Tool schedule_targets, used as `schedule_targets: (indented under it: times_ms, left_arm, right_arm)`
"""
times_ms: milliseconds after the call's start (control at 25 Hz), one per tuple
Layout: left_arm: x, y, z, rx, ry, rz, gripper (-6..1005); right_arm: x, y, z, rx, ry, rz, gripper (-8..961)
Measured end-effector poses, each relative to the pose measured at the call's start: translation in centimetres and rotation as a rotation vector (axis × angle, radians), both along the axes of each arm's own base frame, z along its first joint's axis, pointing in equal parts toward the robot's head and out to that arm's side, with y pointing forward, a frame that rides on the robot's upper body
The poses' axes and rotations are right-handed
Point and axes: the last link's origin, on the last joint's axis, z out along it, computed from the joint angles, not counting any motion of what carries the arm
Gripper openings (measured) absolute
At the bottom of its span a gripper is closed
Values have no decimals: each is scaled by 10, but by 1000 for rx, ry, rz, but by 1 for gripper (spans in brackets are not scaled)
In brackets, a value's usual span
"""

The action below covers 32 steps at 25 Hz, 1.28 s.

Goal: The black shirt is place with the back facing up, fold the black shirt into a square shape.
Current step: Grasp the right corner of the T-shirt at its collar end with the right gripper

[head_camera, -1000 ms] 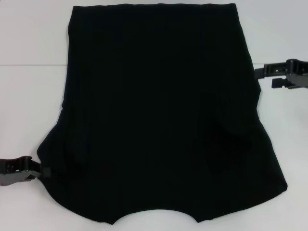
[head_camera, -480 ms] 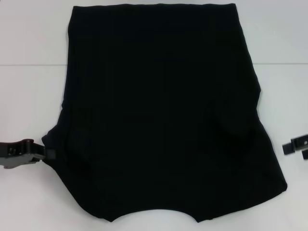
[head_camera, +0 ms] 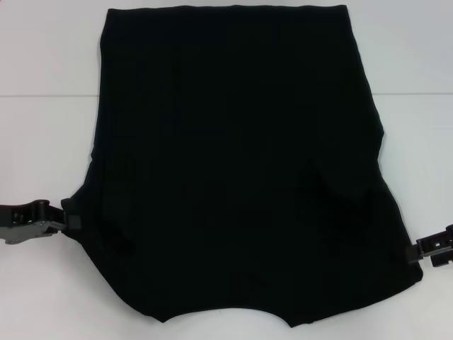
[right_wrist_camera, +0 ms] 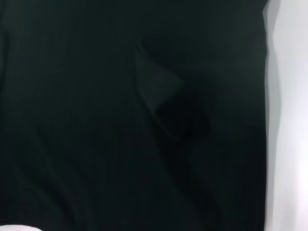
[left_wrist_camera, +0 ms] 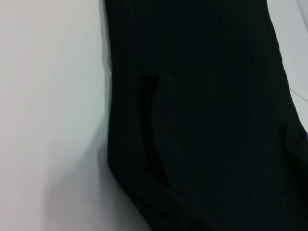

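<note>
Two grippers stand at the two sides of the black shirt, both low on the white table, toward its near edge. At the left edge of the table the left gripper slants down and points inward to the cloth. Its tip touches the left border of the shirt near the folded sleeve; the fingers are clamped on the cloth.

The shirt itself covers the middle of the table and reaches from the far edge almost to the near edge. The straight hem lies at the far side and the curved neckline at the near side. Both sleeves are folded in over the body, so the left and right borders run quite straight, and the cloth becomes wider toward the near edge. In the left wrist view a long soft crease runs beside the border. In the right wrist view a small triangular flap lies on the cloth.

At the right edge of the table the right gripper touches the near-right corner of the shirt. Its fingers are open.
</note>
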Motion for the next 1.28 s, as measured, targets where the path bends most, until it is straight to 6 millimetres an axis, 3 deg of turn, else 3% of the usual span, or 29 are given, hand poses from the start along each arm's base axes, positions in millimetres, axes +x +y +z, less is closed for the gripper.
schedule_targets:
  times_ms: [240, 480, 1280]
  left_arm:
    - [0, 0, 0, 1, -1, 2, 41]
    - [-1, -1, -1, 4, -4, 13, 42]
    - [-1, 2, 1, 19, 4, 16, 42]
  right_arm:
    - [2, -1, 0, 5, -2, -13, 747]
    - [4, 2, -8, -3, -55, -7, 532]
    - [-9, 8, -32, -26, -48, 19, 513]
